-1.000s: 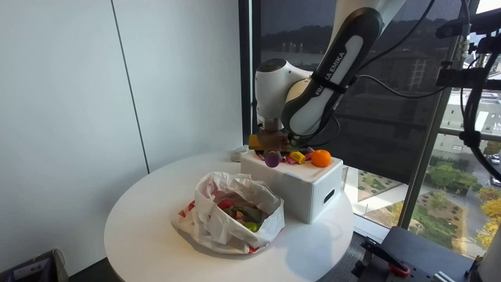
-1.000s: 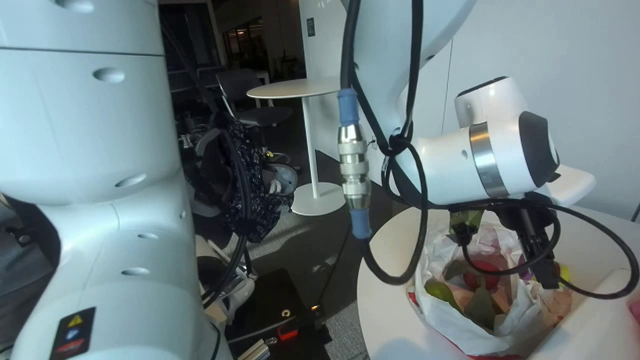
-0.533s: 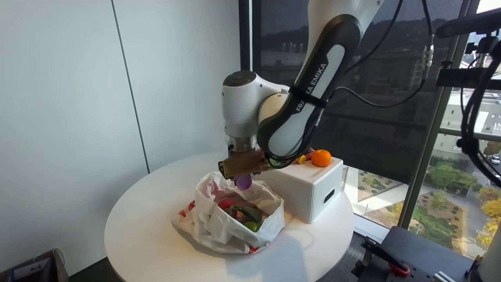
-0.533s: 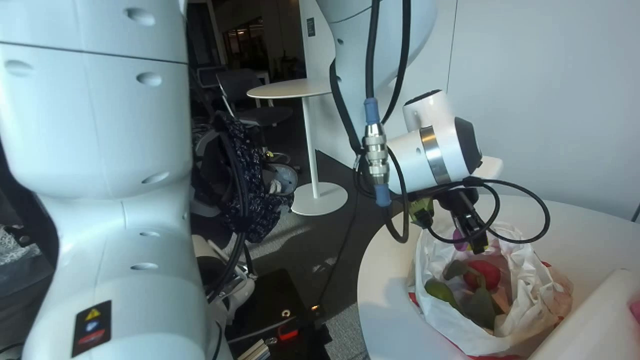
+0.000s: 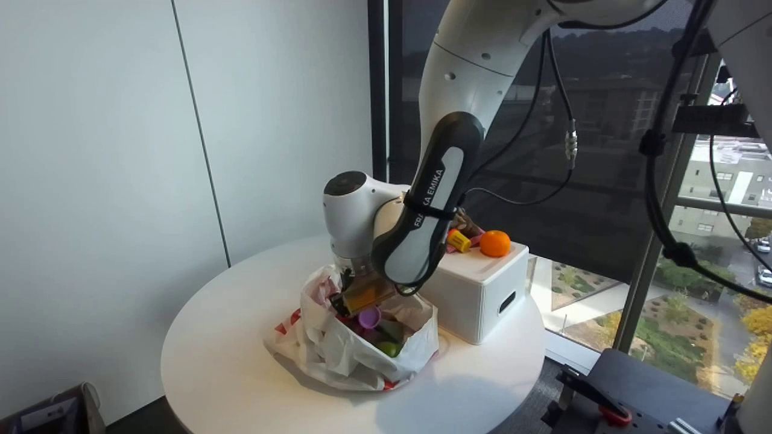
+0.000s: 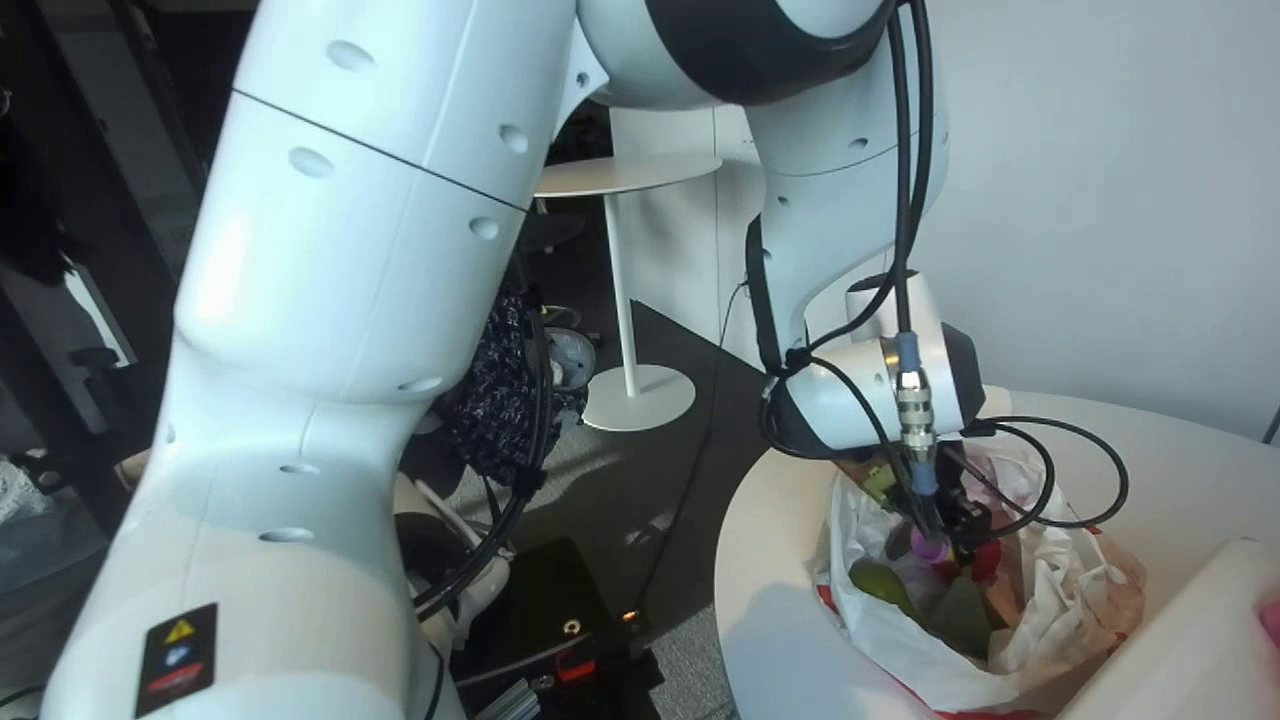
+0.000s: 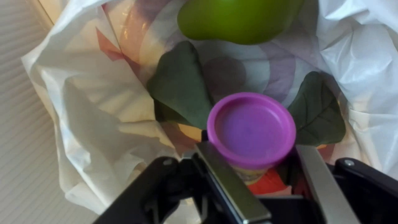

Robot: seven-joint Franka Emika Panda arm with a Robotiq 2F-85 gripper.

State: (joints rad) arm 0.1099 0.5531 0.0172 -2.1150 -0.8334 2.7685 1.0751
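Observation:
My gripper [image 7: 251, 144] is opening around a small tub with a purple lid [image 7: 252, 130]. The fingers stand on either side of the tub; its yellowish side shows below the lid. In both exterior views the tub [image 5: 369, 317] [image 6: 930, 547] is in the mouth of a white plastic bag [image 5: 329, 355] [image 6: 1070, 600]. Inside the bag lie a green pear [image 7: 239, 18], dark green leaves [image 7: 182, 84] and a red item [image 7: 267, 183], partly hidden under the gripper. The bag's floor shows beyond the leaves in the wrist view.
A white box [image 5: 446, 295] stands behind the bag on the round white table [image 5: 223, 361]. On it are an orange [image 5: 494, 243] and a yellow tub [image 5: 458, 240]. The box's ridged side [image 7: 28, 130] shows in the wrist view. Cables [image 6: 1040, 500] loop around the wrist.
The arm has moved from above the white box over to the bag, then down into its mouth, carrying the purple-lidded tub. The bag and the orange have not moved.

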